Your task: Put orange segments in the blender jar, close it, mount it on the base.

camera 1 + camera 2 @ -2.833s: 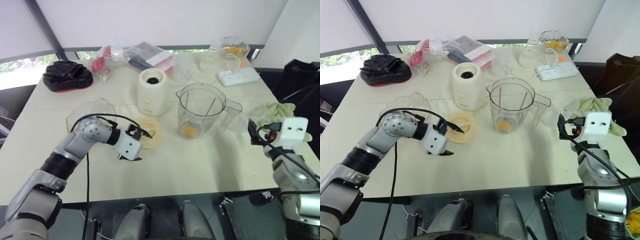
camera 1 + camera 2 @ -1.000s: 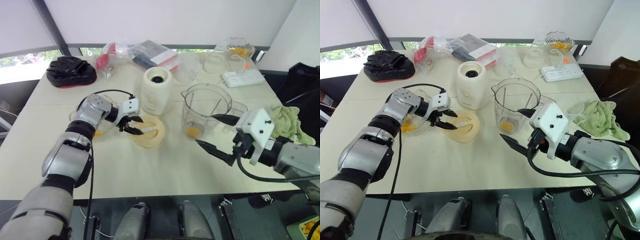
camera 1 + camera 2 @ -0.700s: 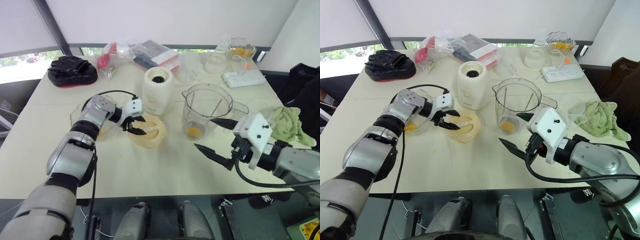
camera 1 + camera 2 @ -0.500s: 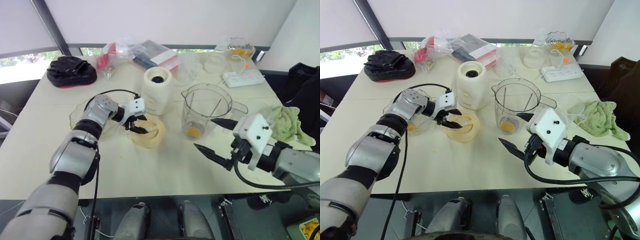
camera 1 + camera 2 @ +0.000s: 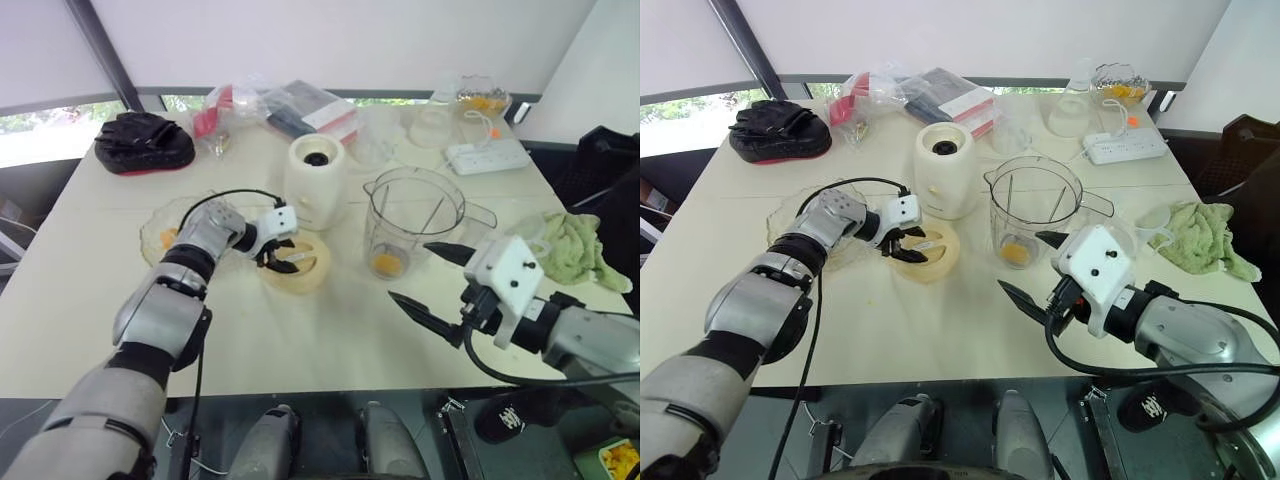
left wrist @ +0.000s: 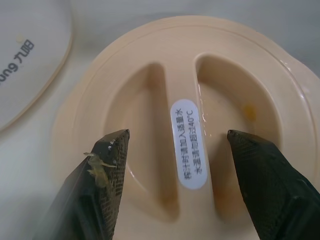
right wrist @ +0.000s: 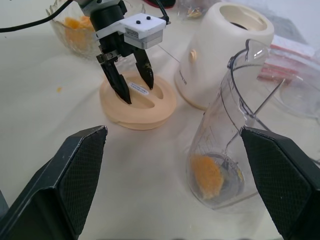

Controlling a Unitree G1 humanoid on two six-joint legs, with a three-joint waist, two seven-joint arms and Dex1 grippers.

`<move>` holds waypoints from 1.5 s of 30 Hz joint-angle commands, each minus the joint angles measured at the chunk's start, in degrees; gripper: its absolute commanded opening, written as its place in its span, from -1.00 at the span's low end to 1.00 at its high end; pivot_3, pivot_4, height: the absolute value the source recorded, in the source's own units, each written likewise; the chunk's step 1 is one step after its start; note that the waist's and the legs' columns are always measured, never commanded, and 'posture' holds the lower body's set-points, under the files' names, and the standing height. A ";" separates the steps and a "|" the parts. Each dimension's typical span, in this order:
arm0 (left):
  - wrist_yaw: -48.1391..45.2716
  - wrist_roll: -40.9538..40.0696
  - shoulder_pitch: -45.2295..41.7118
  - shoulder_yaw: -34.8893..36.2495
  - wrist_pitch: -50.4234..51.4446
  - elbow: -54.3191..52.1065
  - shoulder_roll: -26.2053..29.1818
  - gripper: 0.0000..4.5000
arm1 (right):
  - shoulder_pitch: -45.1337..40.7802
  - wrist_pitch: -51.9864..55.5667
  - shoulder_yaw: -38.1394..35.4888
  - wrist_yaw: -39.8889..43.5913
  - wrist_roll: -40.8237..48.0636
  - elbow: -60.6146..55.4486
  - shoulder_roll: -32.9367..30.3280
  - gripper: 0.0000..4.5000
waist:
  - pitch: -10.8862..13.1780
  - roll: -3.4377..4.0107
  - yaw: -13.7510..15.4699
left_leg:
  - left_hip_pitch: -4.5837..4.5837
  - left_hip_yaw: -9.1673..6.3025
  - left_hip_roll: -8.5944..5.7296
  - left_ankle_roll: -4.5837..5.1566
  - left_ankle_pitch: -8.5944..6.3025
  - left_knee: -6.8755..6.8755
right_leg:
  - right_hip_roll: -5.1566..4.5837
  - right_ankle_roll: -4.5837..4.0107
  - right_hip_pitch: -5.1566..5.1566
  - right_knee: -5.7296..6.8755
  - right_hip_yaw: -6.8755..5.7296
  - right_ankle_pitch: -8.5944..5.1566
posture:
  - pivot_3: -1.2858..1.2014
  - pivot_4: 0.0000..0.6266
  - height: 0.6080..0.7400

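**Left end effector straddles lid grip**

The tall clear plastic blender jar (image 5: 412,222), orange segments (image 7: 207,176) inside, stands between both end effectors. Left end effector (image 7: 131,76), spread, straddles the cream round lid's (image 6: 200,125) ridge. Right end effector (image 5: 432,283) hovers wide apart, empty.

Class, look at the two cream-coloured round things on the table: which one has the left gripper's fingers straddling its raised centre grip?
The flat lid, lying nearest the robot; the left gripper straddles its grip. The taller base stands untouched behind.
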 commanded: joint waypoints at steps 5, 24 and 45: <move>1.73 1.68 0.41 0.36 -0.33 0.62 -0.75 0.33 | 0.36 -0.62 -1.32 -0.26 -0.42 -1.71 -0.31 1.00 | -0.02 -0.03 0.01 | 0.00 0.00 0.00 0.00 0.00 0.00 | 0.00 0.00 0.00 0.01 0.00 0.00 | 0.03 -0.52 1.00; -6.15 0.91 0.10 1.43 -5.82 -4.20 4.87 -0.89 | 3.76 -1.05 -2.83 0.42 -2.50 -0.65 1.34 1.00 | -0.09 -0.14 -0.17 | 0.04 0.00 0.03 0.00 0.00 0.00 | 0.03 0.00 0.01 0.02 0.00 0.00 | 0.03 -0.52 1.00; -19.39 -5.30 -28.56 8.36 -6.01 -0.66 3.12 -0.89 | 11.04 -11.39 -0.74 -11.16 -18.57 9.35 19.46 1.00 | -0.02 -0.27 0.74 | -0.04 0.02 -0.01 -0.01 0.01 0.07 | 0.05 0.03 -0.03 0.04 -0.01 0.02 | 0.03 -0.52 1.00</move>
